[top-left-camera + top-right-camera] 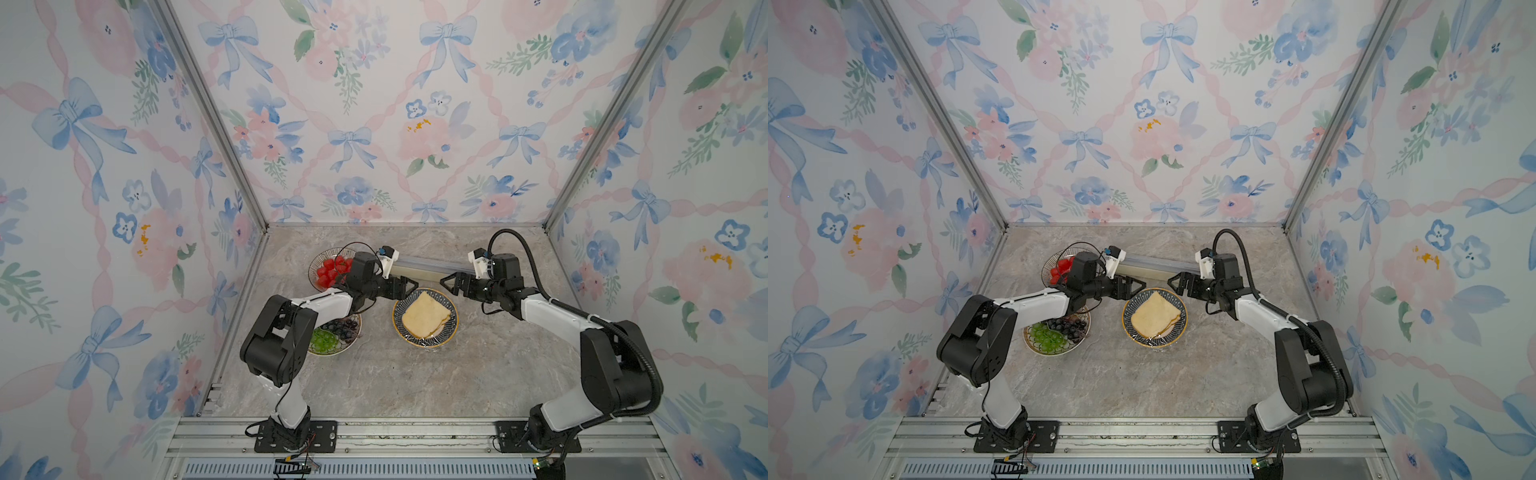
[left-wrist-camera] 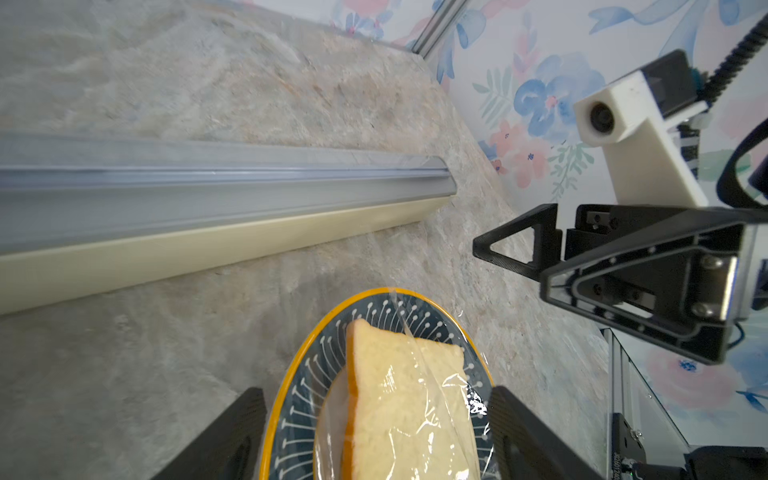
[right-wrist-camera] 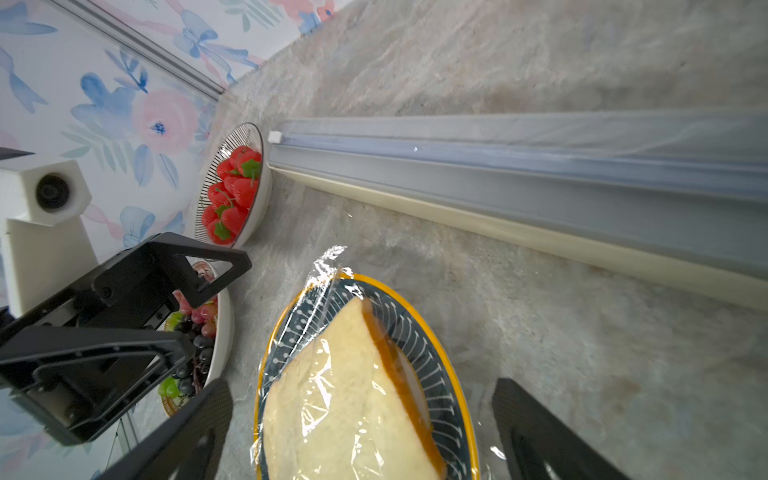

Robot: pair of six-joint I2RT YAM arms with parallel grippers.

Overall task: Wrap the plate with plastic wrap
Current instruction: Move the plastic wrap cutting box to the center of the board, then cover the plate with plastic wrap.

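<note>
Spread and empty, the left claw (image 1: 409,288) and right claw (image 1: 447,286) flank the plate (image 1: 399,316), whose loosely crinkled plastic wrap (image 3: 325,269) could cling to either and peel away.

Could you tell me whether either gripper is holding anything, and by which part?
Nothing is held: the left gripper and the right gripper are both open near the plate, with the plastic wrap draped over it.
</note>
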